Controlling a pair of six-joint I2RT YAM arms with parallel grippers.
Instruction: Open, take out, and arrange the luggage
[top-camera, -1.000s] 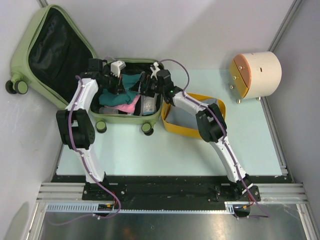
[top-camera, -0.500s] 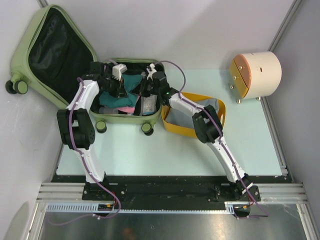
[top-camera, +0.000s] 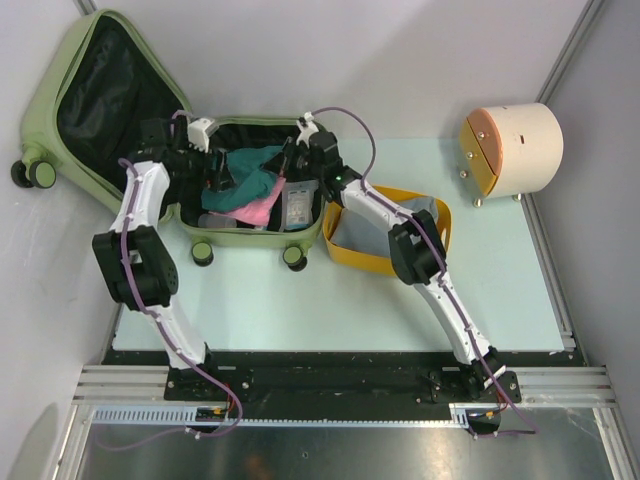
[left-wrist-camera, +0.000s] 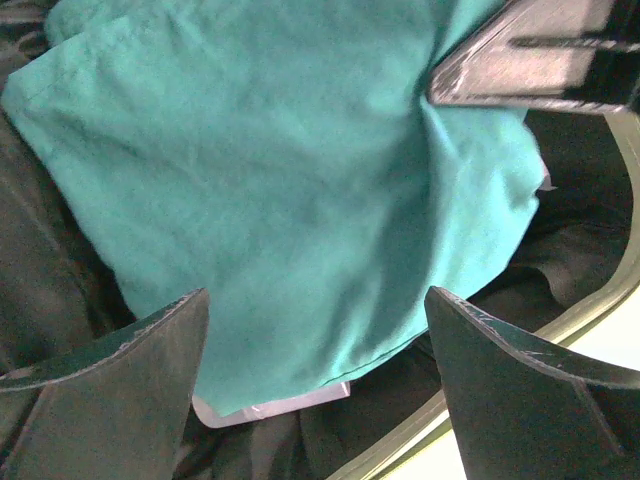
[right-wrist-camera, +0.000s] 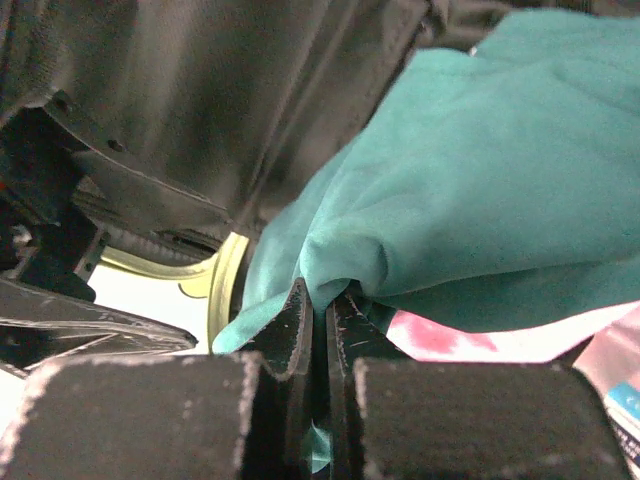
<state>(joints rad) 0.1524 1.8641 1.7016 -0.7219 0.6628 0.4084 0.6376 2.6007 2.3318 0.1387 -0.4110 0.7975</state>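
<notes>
The sage-green luggage (top-camera: 250, 238) lies open at the table's back left, its black-lined lid (top-camera: 100, 100) leaning against the wall. A teal cloth (top-camera: 245, 172) lies inside on top of a pink cloth (top-camera: 262, 208). My right gripper (right-wrist-camera: 325, 300) is shut on a fold of the teal cloth (right-wrist-camera: 480, 170) at its right edge (top-camera: 285, 165). At the cloth's left side, my left gripper (top-camera: 212, 175) is open. In the left wrist view the teal cloth (left-wrist-camera: 280, 180) lies beyond the spread left gripper (left-wrist-camera: 318, 310), untouched by either finger.
A clear packet (top-camera: 297, 205) lies in the luggage's right end. Just right of the luggage a yellow basket (top-camera: 385, 240) stands under the right arm. A cream drum (top-camera: 510, 145) stands at the back right. The luggage rim (left-wrist-camera: 560, 320) runs close beside my left fingers.
The left gripper opened, let go of the teal cloth and drew back to the left. The right gripper reached in and shut on the cloth's right edge.
</notes>
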